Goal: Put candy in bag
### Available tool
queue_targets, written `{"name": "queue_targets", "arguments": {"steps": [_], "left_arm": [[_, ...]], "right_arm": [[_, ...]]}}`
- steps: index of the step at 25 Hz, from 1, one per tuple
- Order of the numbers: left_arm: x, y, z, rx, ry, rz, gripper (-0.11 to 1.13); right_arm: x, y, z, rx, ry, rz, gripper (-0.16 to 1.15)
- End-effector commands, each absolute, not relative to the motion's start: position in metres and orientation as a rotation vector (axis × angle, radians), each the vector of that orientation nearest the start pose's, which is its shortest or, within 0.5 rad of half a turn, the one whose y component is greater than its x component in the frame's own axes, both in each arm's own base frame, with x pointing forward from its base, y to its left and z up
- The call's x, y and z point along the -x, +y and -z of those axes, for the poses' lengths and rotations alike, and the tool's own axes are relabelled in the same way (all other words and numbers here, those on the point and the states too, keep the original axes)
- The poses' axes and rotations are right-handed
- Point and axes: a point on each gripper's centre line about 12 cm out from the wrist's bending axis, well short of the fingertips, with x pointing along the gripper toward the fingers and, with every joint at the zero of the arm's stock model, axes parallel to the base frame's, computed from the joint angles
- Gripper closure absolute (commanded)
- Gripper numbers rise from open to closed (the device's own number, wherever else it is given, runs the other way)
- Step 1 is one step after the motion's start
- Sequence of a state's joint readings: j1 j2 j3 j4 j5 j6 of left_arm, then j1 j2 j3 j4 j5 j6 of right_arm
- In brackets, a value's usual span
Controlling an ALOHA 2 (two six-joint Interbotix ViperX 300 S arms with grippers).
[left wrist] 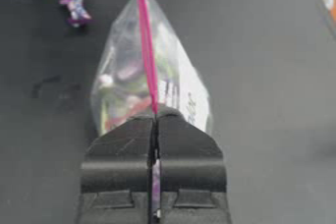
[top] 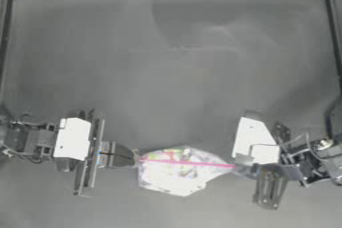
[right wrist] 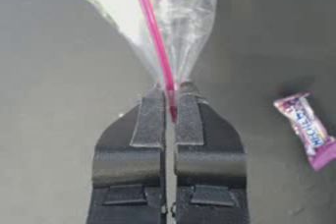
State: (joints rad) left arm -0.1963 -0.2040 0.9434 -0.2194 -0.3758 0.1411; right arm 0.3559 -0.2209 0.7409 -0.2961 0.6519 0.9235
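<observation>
Dark and matte, the counter [top: 174,62] carries little beyond the work near its front edge, where a clear, crinkly plastic zip bag [top: 175,171] with colourful sweets showing through it is strung between the two arms. The left pincer [left wrist: 155,116] is clamped on one end of the bag's pink-red seal strip [left wrist: 146,41], and the right pincer [right wrist: 171,101] is clamped on the other end, so the strip runs taut in a straight line between them and the bag hangs below it. The mouth looks pressed flat and closed along that strip. The tiny wrapped candy [right wrist: 307,128], whitish with pink-magenta ends, lies loose on the counter just beside the right pincer, outside the bag; the left wrist view shows it [left wrist: 75,9] off to one side of the plastic. As I judge it, the risk is plain: both pincers are occupied, so fetching the candy means one must let go, and the bag could then slump, tip or spill its sweets. Pulling the strip harder could also tear the thin plastic or slip a corner free.
</observation>
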Motion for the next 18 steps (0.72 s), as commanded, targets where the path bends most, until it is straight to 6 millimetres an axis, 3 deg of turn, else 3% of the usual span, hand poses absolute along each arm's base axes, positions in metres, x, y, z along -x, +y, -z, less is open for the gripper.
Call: {"name": "queue_targets", "arguments": {"steps": [1, 18], "left_arm": [[-0.326, -0.052, -0.204, 0.017, 0.323, 0.095, 0.89], [-0.32, -0.026, -0.231, -0.039, 0.275, 0.04, 0.89]], "right_arm": [[-0.29, 0.087, -0.196, -0.31, 1.043, 0.205, 0.93], [-0.305, 0.057, -0.254, -0.212, 0.867, 0.23, 0.93]]}}
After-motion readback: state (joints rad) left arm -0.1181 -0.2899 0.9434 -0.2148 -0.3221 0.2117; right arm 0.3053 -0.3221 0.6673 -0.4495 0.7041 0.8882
